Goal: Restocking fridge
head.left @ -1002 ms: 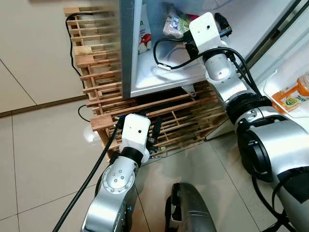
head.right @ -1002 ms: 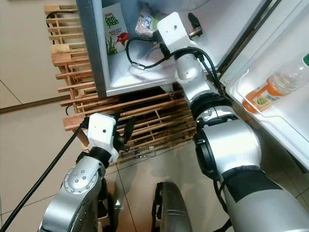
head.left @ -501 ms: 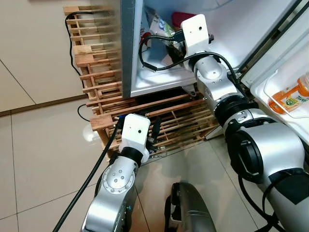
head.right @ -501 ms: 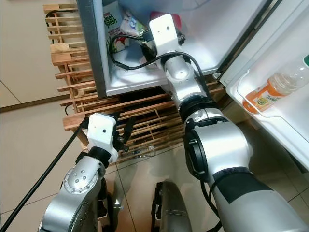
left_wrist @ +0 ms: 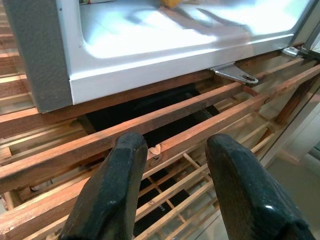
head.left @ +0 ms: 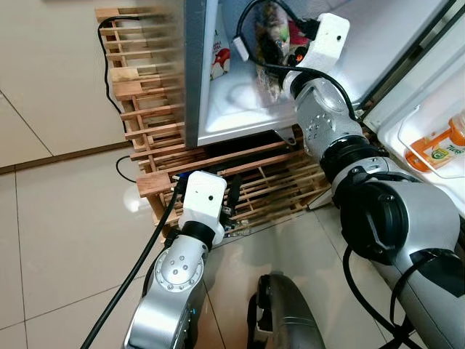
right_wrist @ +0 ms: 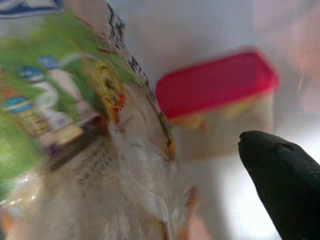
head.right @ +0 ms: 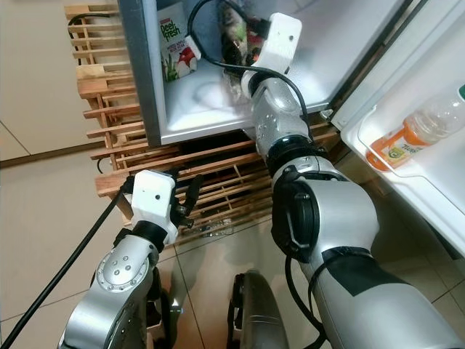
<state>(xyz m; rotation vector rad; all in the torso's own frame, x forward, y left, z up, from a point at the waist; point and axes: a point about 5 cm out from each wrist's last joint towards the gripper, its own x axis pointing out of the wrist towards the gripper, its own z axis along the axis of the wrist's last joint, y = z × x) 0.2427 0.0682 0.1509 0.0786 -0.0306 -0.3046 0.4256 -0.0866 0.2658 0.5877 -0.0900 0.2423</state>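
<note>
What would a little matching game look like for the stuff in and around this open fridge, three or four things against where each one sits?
Things:
1. juice carton
2. orange bottle
3. red-lidded tub
4. left tool

Places:
A. in the door shelf
B. low, in front of the wooden slat rack
C. inside the fridge, against its left wall
D. deep in the fridge, beyond the snack bag

Pairs: 1-C, 2-A, 3-D, 4-B

You have one juice carton (head.right: 172, 47) standing inside the fridge (head.right: 218, 116), one printed snack bag (right_wrist: 75, 130), one red-lidded tub (right_wrist: 220, 105), one orange-labelled bottle (head.right: 407, 134) in the door shelf, and one wooden pallet (head.left: 145, 131) underneath.
</note>
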